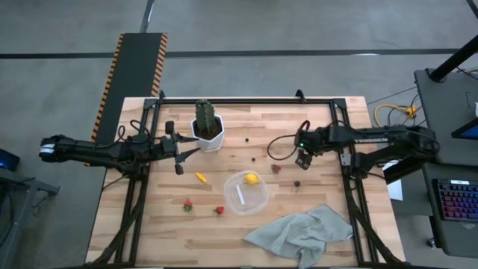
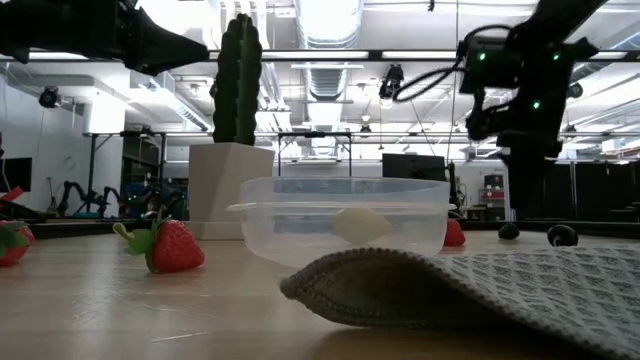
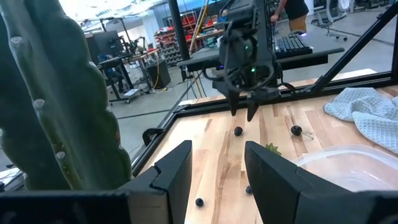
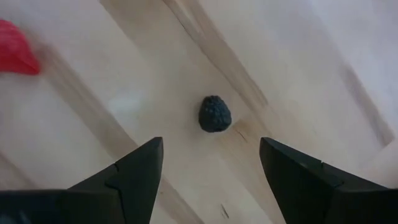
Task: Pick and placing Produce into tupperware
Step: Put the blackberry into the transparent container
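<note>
Tupperware (image 1: 246, 193) sits between the two grippers, holding only the lemon (image 1: 252, 178). Left gripper (image 1: 179, 151) hangs beside the cactus (image 1: 207, 118), fingers partly open. Right gripper (image 1: 302, 159) is partly open too; only its wrist view shows a dark berry (image 4: 214, 114) lying between its fingers.

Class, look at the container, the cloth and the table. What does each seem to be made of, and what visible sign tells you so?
Container: clear, smooth plastic, it seems; the lemon inside shows through its wall.
Cloth: grey-green woven fabric, matte; it lies rumpled in folds, with a fine grid weave in the low view.
Table: light wood, probably sealed; plank seams and grain show.
</note>
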You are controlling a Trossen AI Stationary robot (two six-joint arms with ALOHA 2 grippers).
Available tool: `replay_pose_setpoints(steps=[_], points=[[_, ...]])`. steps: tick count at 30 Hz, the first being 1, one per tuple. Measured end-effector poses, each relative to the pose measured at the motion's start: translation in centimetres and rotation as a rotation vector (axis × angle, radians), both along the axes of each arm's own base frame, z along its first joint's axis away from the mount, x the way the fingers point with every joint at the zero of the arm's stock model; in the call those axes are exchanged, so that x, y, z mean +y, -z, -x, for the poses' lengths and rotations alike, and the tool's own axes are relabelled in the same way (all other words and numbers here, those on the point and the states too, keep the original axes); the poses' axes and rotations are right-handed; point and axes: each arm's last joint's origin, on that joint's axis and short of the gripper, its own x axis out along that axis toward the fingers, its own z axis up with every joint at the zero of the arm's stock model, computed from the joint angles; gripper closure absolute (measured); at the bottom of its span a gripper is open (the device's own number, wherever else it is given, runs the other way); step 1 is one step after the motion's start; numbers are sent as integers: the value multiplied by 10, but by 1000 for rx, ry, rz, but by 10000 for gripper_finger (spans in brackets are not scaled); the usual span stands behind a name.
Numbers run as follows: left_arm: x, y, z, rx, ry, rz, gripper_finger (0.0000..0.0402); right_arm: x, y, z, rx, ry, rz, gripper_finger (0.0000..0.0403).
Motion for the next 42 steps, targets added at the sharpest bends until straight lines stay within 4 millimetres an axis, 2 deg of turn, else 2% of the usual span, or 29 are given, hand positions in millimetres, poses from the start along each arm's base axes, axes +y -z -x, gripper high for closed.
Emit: replay_pose_setpoints(steps=[16,24,30,42], points=[[0,0,0,-1,0,0,267,-20,14,-17,72,-7,-20,142],[0,0,0,2,0,1,267,-23,26,-27,127,-44,-63,142],[0,0,0,-3,0,2,267,-24,35,-28,169,-54,-76,142],[0,0,0,1,0,2,267,-28,36,-27,160,-50,-104,159]])
